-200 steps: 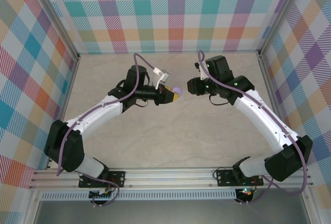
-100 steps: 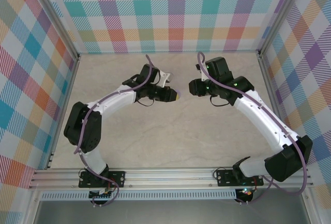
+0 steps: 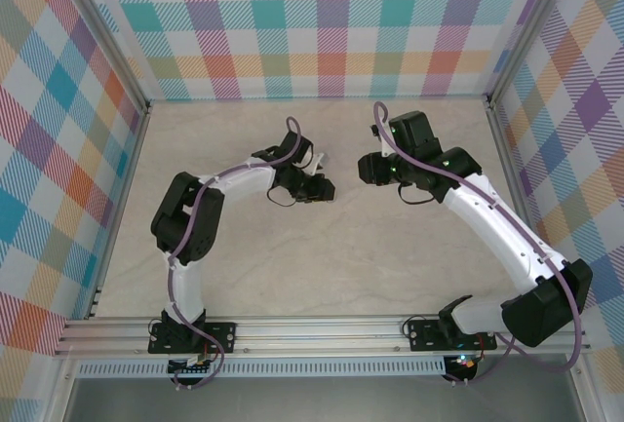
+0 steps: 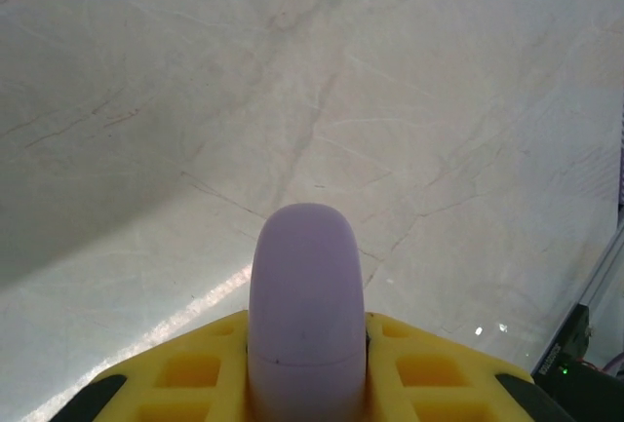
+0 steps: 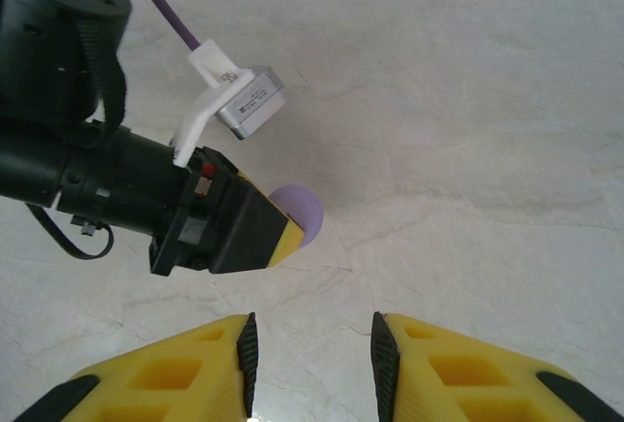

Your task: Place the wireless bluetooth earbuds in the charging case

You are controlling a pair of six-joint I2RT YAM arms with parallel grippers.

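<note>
Lilac charging case (image 4: 307, 295) sits clamped in my left tool (image 3: 327, 188), pinched edge-on between the two yellow fingers (image 4: 185, 373) with its rounded end sticking out past their tips. A faint seam curves across the shell low down, and the two halves look closed together, so I cannot tell what is inside it. In the left wrist view the pale veined table (image 4: 409, 100) lies beyond the case, and I cannot tell whether the case touches it.

From the right wrist camera I see the same case (image 5: 302, 212) as a small lilac disc poking out to the right of the left tool's black-and-yellow tip. A silver camera box (image 5: 252, 100) on a white bracket sits on the far side of that tool, with a purple cable (image 5: 161, 8) running off to the far left.

My right tool (image 5: 312, 339) has its jaws parted. Bare table shows in the gap between its yellow fingers (image 5: 166, 373), and nothing is held there. They sit on the near side of the case, well above it and apart from it.

In the overhead view both tools meet near the middle of the table. The left arm is folded back sharply on the left, and the right tool (image 3: 363, 167) faces it from the right, slightly farther back, with a gap between them.
</note>
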